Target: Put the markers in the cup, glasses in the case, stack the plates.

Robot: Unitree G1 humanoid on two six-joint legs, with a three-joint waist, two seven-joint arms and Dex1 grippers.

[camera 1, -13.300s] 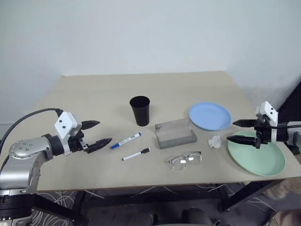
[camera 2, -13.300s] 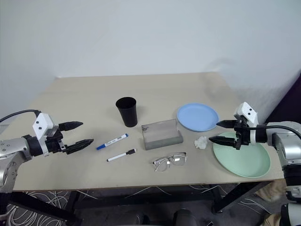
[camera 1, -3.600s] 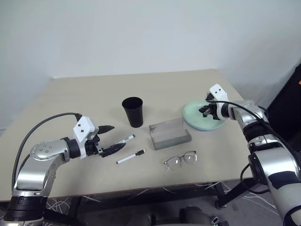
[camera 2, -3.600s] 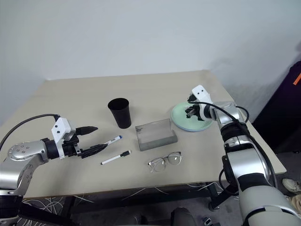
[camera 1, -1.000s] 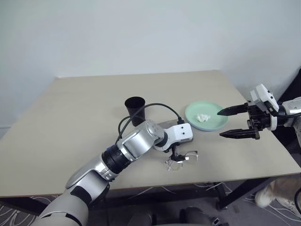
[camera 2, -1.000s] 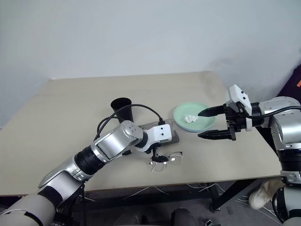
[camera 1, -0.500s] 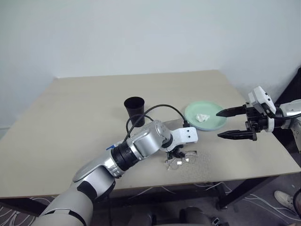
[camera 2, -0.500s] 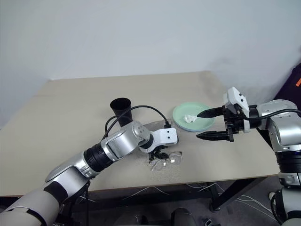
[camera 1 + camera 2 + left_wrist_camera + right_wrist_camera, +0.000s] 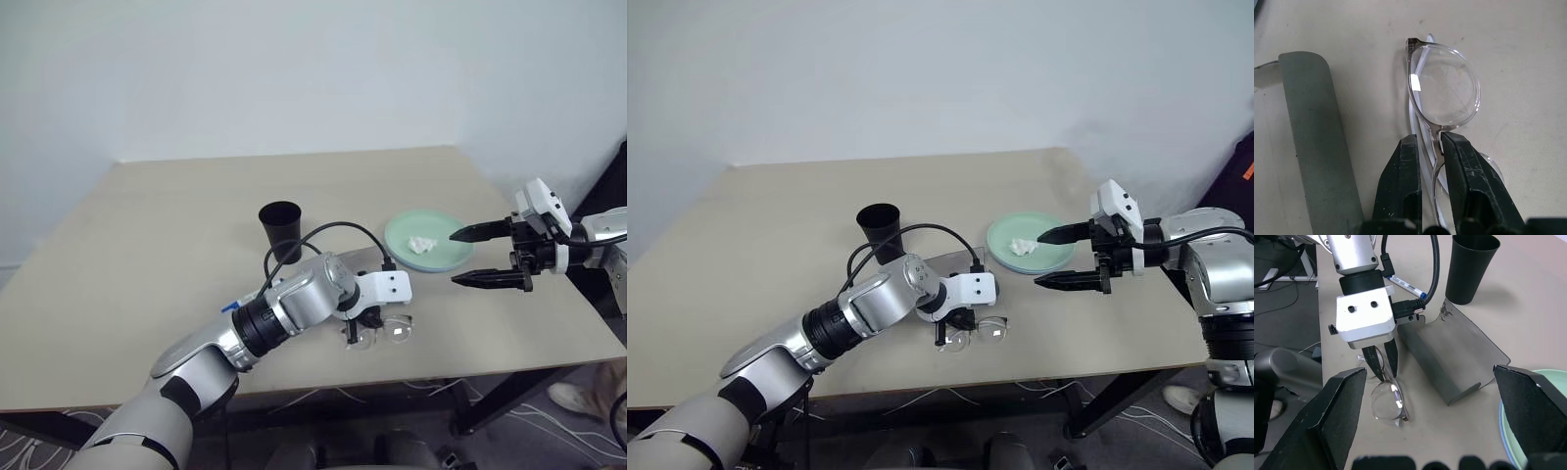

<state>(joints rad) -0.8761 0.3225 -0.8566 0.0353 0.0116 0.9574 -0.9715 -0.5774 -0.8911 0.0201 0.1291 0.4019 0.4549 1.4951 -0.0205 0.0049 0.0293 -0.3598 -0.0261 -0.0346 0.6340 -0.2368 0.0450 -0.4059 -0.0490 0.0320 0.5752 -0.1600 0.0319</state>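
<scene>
Glasses (image 9: 1444,98) clear-framed, bridge pinched by left gripper (image 9: 1430,147), right gripper (image 9: 468,257) spread wide, empty

Clear-framed glasses (image 9: 1442,95) lie on the table beside the grey case (image 9: 1317,142); the black cup (image 9: 281,231) stands upright behind.
</scene>
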